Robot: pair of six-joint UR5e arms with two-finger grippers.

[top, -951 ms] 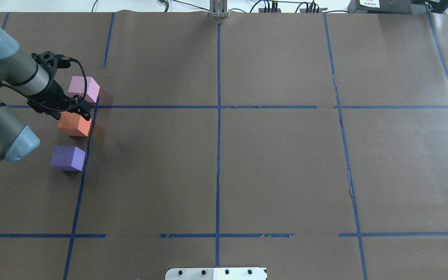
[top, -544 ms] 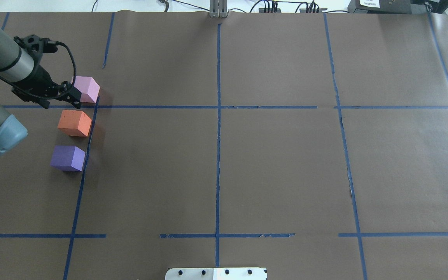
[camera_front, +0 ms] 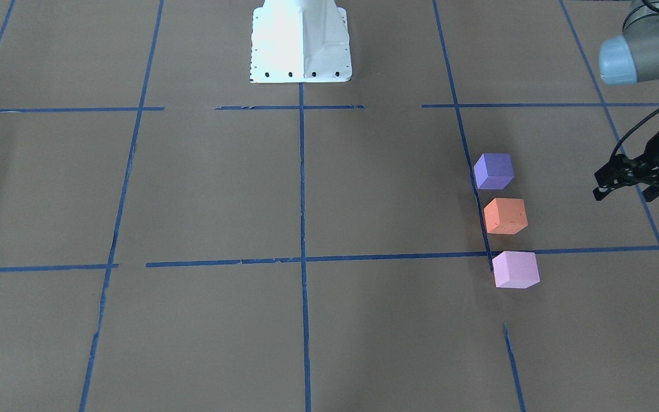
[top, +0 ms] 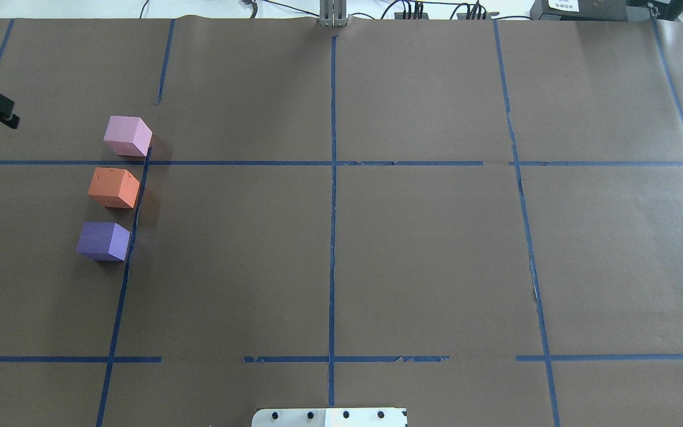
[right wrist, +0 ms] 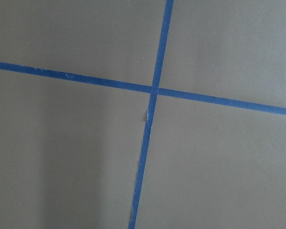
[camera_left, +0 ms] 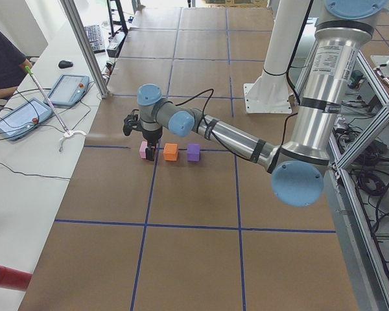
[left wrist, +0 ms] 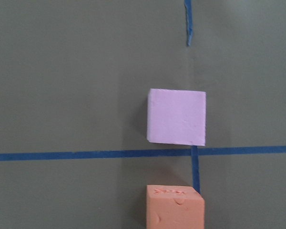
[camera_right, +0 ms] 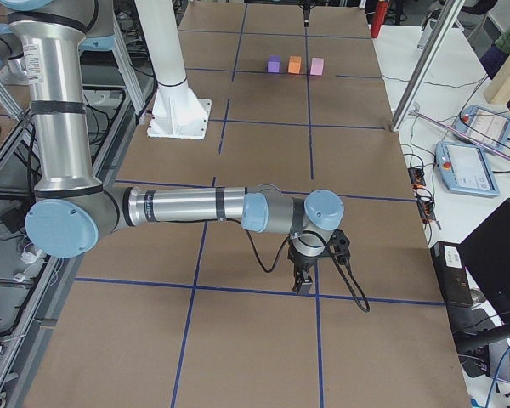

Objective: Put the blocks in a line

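Note:
Three cubes stand in a line along a blue tape line at the robot's left: the pink-lilac block, the orange block and the blue-purple block, with small gaps between them. They also show in the front view: the purple block, the orange block, the pink block. My left gripper hangs raised, well clear of the blocks, open and empty; only one finger shows in the overhead view. The left wrist view shows the pink block and the orange block. My right gripper is far off and empty; I cannot tell whether it is open or closed.
Brown paper with a blue tape grid covers the table. The robot's white base plate sits at the near edge. A side bench with tablets and an operator lies beyond the far edge.
My left gripper has risen and drawn back to the left edge of the overhead view. The three blocks have not moved.

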